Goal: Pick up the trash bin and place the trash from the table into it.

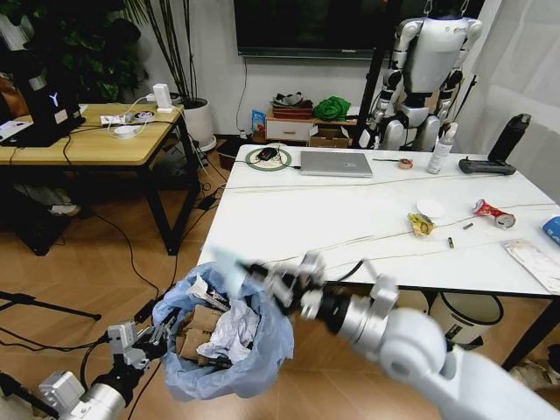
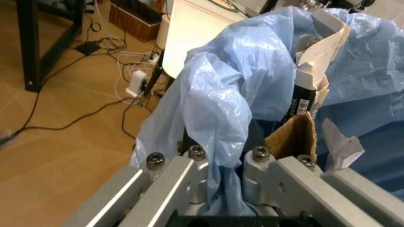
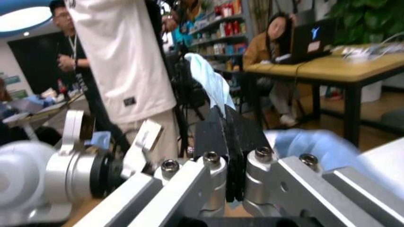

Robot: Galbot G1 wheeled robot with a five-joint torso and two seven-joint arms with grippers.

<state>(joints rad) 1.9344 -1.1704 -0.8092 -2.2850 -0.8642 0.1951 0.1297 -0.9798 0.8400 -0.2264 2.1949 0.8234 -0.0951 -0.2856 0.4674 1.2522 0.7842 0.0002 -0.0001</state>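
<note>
The trash bin (image 1: 223,341), lined with a puffy light-blue bag (image 2: 221,94), is by the table's near left corner. My left gripper (image 1: 164,331) is shut on its rim (image 2: 218,163). Inside lie torn brown cardboard (image 2: 294,139) and crumpled white paper (image 1: 232,332). My right gripper (image 1: 251,274) hovers just above the bin, shut on a pale blue face mask (image 3: 205,78). On the white table (image 1: 315,214) remain a yellow wrapper (image 1: 421,225), a crushed red can (image 1: 493,213), a blue-white cup (image 1: 552,229) and a white packet (image 1: 534,262).
A grey laptop (image 1: 336,164) and a spray bottle (image 1: 440,150) stand at the table's far side. A white bin (image 1: 464,315) sits under the table. A light-wood desk (image 1: 87,136) stands to the left, with cables on the floor. A humanoid robot (image 1: 429,70) stands behind.
</note>
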